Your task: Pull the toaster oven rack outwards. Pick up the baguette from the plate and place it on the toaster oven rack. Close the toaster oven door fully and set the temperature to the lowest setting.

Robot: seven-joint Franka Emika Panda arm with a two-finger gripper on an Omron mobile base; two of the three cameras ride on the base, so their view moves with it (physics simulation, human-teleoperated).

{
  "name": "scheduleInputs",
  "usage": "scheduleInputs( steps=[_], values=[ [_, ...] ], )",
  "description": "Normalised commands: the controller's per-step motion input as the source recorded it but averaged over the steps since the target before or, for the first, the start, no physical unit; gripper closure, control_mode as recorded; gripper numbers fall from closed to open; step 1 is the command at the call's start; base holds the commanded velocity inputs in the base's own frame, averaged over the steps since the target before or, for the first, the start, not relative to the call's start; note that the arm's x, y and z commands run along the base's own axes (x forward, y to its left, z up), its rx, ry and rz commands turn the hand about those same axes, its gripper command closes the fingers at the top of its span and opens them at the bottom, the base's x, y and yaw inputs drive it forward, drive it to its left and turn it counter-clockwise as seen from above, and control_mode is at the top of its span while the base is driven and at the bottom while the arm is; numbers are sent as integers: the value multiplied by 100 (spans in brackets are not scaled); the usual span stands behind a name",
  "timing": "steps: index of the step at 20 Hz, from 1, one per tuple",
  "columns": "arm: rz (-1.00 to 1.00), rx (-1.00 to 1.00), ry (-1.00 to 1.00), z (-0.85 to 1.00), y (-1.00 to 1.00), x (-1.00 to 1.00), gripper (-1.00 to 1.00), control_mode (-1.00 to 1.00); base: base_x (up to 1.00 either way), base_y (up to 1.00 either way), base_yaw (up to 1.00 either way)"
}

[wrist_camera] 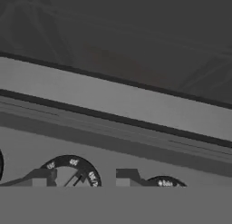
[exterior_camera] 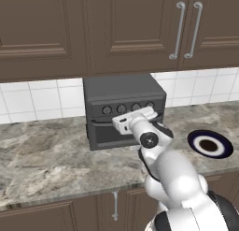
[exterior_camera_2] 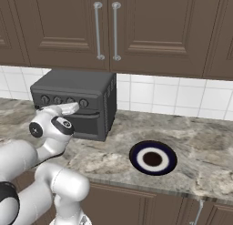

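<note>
Dark grey, boxy toaster oven (exterior_camera: 122, 108) stands door shut, four round knobs in a row; the gripper (wrist_camera: 81, 177) straddles one dial, jaws parted, gripping nothing.

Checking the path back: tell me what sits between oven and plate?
Bare marble counter between the oven and the plate, seen in the right base view.
</note>
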Motion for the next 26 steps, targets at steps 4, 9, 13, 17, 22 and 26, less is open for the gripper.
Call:
scheduleInputs(
  steps=[4, 9, 13, 17, 22, 26],
  values=[
    [21, -47, 0, -47, 0, 39, 100, -100, 0, 0, 0],
    [24, -46, -1, -49, 0, 38, 100, -100, 0, 0, 0],
    [29, -47, -4, -50, 0, 38, 100, -100, 0, 0, 0],
    [33, -47, -7, -49, 0, 37, 100, -100, 0, 0, 0],
    [39, -43, -10, -47, 0, 35, 100, -100, 0, 0, 0],
    [42, -39, -12, -40, 0, 35, 100, -100, 0, 0, 0]
  ],
)
